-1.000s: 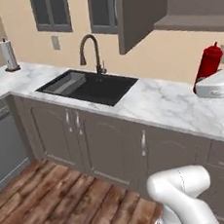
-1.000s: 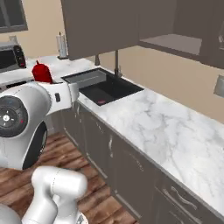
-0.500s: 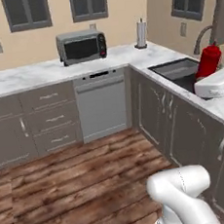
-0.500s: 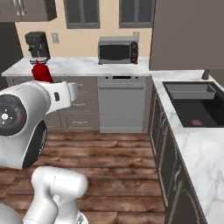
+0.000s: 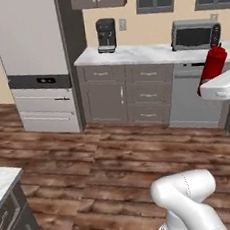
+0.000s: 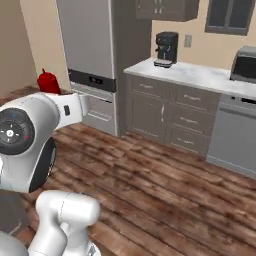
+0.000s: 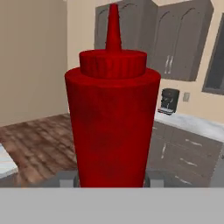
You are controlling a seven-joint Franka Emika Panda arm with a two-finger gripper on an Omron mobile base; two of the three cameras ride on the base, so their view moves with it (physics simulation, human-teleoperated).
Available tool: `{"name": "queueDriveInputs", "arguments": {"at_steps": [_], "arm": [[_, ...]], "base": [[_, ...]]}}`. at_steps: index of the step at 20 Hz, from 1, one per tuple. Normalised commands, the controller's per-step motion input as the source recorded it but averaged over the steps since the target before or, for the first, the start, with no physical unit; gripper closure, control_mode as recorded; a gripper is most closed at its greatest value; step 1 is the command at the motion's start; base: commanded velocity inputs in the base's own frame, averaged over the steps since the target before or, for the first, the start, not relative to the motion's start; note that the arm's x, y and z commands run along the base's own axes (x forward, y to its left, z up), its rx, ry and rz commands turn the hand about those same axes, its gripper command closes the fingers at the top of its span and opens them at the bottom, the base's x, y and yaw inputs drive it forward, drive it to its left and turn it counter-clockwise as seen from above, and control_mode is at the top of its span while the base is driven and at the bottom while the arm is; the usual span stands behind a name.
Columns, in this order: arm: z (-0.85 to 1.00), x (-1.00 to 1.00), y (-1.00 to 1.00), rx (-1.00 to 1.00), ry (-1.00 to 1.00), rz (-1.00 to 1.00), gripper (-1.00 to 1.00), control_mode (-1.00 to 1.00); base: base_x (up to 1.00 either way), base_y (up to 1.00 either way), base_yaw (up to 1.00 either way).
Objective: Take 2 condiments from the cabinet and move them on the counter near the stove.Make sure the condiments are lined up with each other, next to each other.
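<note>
Left base view, left to right: a corner of white marble counter (image 5: 0,180) at the lower left edge, then the tall pale refrigerator (image 5: 31,60), then a run of grey-brown base cabinets (image 5: 127,95) under a marble top. On that top stands a black coffee machine (image 5: 105,35), and further right a grey microwave (image 5: 195,33). A dishwasher front (image 5: 193,98) sits below the microwave. Far right — the red squeeze bottle (image 5: 212,68), tilted, its lower end hidden behind the white arm (image 5: 222,86), held up in the air well above the wood floor (image 5: 92,164).

Right base view: the bottle (image 6: 48,82) peeks over the arm at the left edge, to the left of the refrigerator (image 6: 87,45); coffee machine (image 6: 165,49) on the far worktop to the right.

Hand view: bottle (image 7: 113,118) dead centre, nozzle pointing up in the picture, ribbed cap plain to see. Gripper (image 7: 112,178) closed around the bottle's base — the finger tips are mostly hidden behind it. Wall cabinets (image 7: 175,39) behind, upper right.
</note>
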Motion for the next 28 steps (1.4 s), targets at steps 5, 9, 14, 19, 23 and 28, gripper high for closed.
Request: {"name": "queueDriveInputs", "arguments": {"at_steps": [5, 9, 14, 19, 23, 28], "arm": [[0.0, 0.0, 0.0, 0.0, 0.0, 0.0, 1.0, 1.0], [0.0, 0.0, 0.0, 0.0, 0.0, 0.0, 1.0, 1.0], [0.0, 0.0, 0.0, 0.0, 0.0, 0.0, 1.0, 1.0], [0.0, 0.0, 0.0, 0.0, 0.0, 0.0, 1.0, 1.0], [0.0, 0.0, 0.0, 0.0, 0.0, 0.0, 1.0, 1.0], [0.0, 0.0, 0.0, 0.0, 0.0, 0.0, 1.0, 1.0]], "base": [[-0.37, 0.18, 0.68], [-0.01, 0.31, 0.44], [0.0, 0.37, 0.45], [-0.01, 0.48, 0.49], [-0.01, 0.52, 0.48], [0.0, 0.55, 0.45]]}}
